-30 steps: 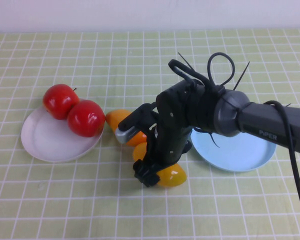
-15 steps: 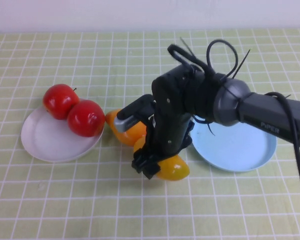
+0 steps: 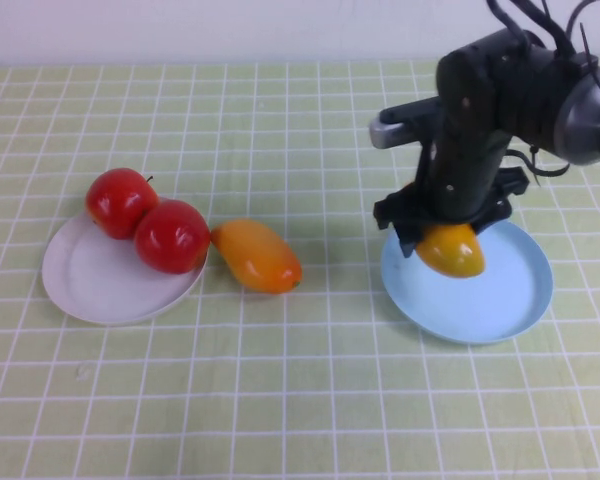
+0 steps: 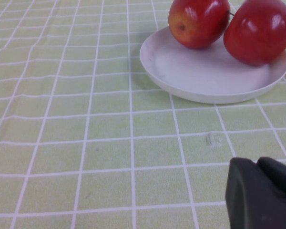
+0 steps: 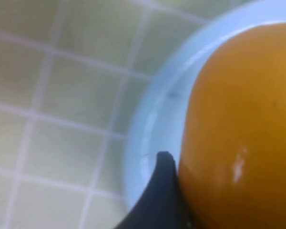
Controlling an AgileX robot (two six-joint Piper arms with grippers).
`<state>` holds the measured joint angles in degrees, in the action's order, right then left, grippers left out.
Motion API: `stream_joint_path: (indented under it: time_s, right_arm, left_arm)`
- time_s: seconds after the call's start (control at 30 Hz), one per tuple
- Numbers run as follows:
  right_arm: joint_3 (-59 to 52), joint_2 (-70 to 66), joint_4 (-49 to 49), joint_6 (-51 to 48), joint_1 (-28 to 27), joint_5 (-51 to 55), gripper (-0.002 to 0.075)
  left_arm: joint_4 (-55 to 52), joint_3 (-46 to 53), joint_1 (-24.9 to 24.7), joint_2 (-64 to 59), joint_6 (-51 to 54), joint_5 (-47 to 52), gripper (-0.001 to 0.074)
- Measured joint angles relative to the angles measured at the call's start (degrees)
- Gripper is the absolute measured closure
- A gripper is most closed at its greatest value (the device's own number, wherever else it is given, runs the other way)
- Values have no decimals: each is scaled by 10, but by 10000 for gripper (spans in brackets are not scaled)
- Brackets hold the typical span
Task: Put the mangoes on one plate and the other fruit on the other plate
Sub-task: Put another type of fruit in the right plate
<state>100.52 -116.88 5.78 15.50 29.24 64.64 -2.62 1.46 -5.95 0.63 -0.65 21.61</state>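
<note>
On the white plate (image 3: 95,285), at the robot's left, both red apples (image 3: 145,220) already sit touching each other, so that half of the sorting looks finished. Of the mangoes, one (image 3: 450,250) hangs in the right claw (image 3: 442,228) above the far-left part of the light blue plate (image 3: 510,300); the other mango (image 3: 258,256) lies on the counter (image 3: 280,400) just beside the white plate's rim, its tip close to the nearer apple. By my judgement the task is a little past halfway: the carried mango has yet to be set down and let go, and the second mango has yet to be fetched.

The right claw is clenched on the carried mango, its fingers (image 5: 157,200) pressed against the fruit's skin, as the right wrist view shows with the blue rim directly beneath. Whether the fruit touches the plate yet I cannot tell. The left claw (image 4: 262,193) sits low over bare counter near the white plate, carrying nothing; its dark fingertips appear drawn together.
</note>
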Motion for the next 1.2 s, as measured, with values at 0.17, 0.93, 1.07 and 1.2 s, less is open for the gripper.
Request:
stream_joint_path:
  time_s: [0.17, 0.93, 1.07, 1.2]
  right_arm:
    - [0, -35, -16, 4, -24, 0, 186]
    - [113, -10, -45, -44, -16, 56, 46]
    - [119, -11, -101, -126, 15, 39, 46]
    - [119, -29, -158, -234, 50, -25, 46]
  left_arm:
    - [0, 0, 0, 0, 0, 0, 731]
    - [0, 0, 0, 0, 0, 0, 731]
    - [0, 0, 0, 0, 0, 0, 731]
    - [0, 0, 0, 0, 0, 0, 731]
